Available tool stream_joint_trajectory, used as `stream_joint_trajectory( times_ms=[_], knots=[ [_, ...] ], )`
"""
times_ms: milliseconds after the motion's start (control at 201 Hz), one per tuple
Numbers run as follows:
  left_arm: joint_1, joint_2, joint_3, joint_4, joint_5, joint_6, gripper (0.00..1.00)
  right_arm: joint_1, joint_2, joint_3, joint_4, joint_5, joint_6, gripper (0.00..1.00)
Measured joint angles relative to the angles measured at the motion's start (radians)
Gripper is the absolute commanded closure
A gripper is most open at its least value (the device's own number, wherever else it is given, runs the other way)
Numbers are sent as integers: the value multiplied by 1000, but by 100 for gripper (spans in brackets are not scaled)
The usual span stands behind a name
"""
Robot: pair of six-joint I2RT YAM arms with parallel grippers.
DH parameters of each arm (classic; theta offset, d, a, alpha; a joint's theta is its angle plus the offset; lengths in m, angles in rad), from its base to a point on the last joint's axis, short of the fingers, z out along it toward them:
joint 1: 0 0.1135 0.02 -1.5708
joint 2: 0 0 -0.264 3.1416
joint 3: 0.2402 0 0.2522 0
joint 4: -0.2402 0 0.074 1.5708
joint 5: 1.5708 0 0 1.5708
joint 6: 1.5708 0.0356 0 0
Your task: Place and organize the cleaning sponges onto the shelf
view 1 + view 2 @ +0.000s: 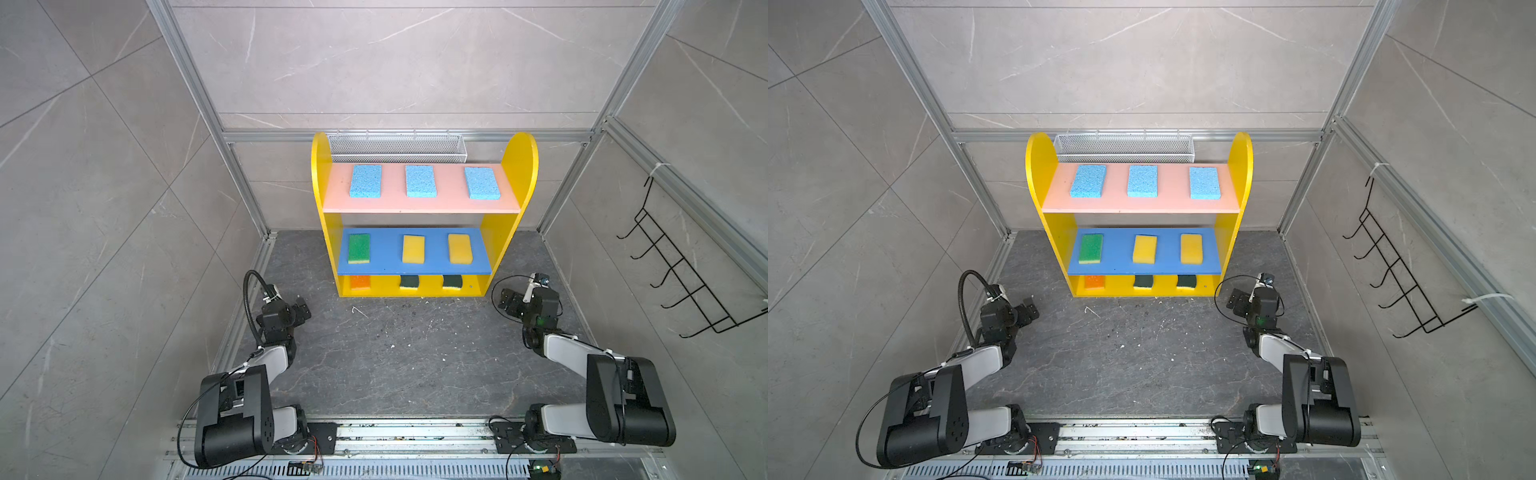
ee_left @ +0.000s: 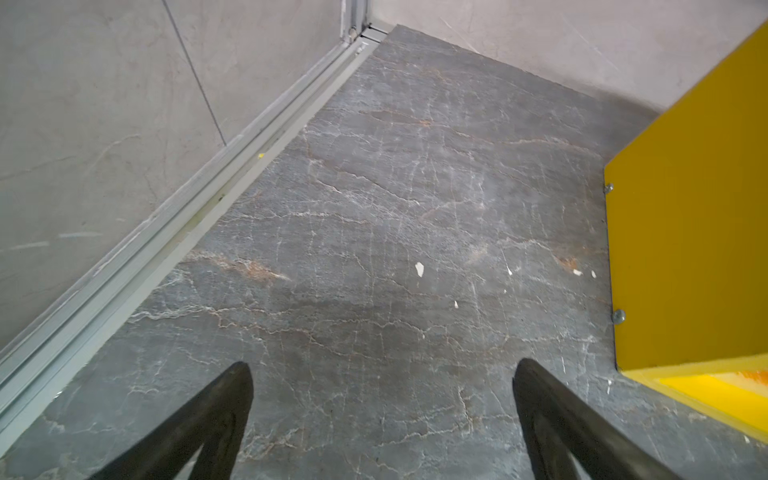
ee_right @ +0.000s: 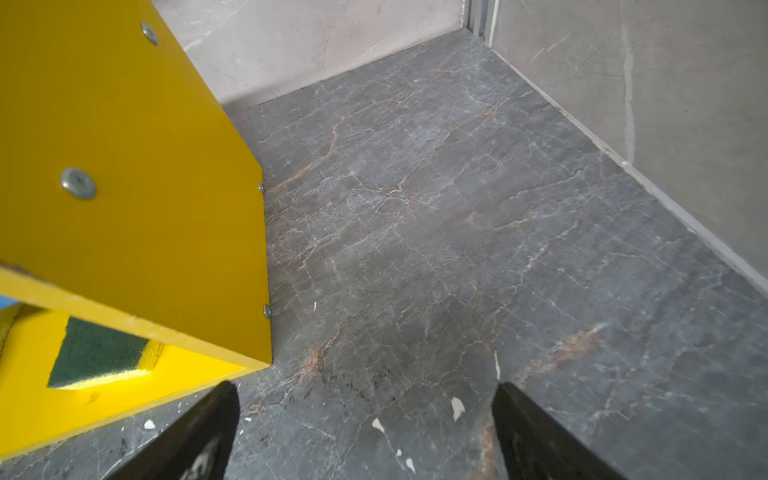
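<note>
- Sponges (image 1: pixel 420 181): nine, all on the shelf (image 1: pixel 521 174), three per board and set apart. Long axes run 12 to 6 in both top views. None is seen on the tabletop (image 1: pixel 395 353).
- Left claw (image 2: pixel 380 370): jaws wide apart, nothing held or touched. In both top views the shelf lies at 2 o'clock, with the orange sponge (image 1: pixel 360 282) nearest.
- Right claw (image 3: pixel 368 390): jaws wide apart, empty. The shelf lies at 10 o'clock, with a dark scourer (image 3: pixel 99 353) nearest.
- Judged: placing appears complete, and no pick is called for.
</note>
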Motion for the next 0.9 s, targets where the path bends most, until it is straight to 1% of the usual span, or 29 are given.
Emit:
stream_joint_trajectory(
  times_ms=[60, 85, 105, 174, 259, 373, 587, 901],
  knots=[
    [0, 35, -14, 58, 32, 19, 0, 0, 12, -24, 59, -17, -18, 5],
    [-2, 49, -21, 85, 43, 29, 0, 0, 16, -31, 76, -26, -23, 4],
    [-4, 61, -26, 103, 50, 36, 0, 0, 17, -35, 86, -32, -28, 1],
    [-18, 96, -55, 179, 74, 62, 0, 3, 18, -61, 143, -61, -53, 1],
    [-33, 158, -82, 278, 99, 89, 0, 37, 27, -91, 218, -82, -98, 1],
    [-54, 175, -80, 285, 107, 113, 0, 105, 110, -113, 348, -115, -159, 1],
    [-62, 175, -27, 276, 88, 119, 0, 120, 134, -109, 352, -130, -208, 1],
    [-62, 175, -24, 269, 86, 119, 0, 120, 134, -109, 360, -134, -225, 1]
  ],
)
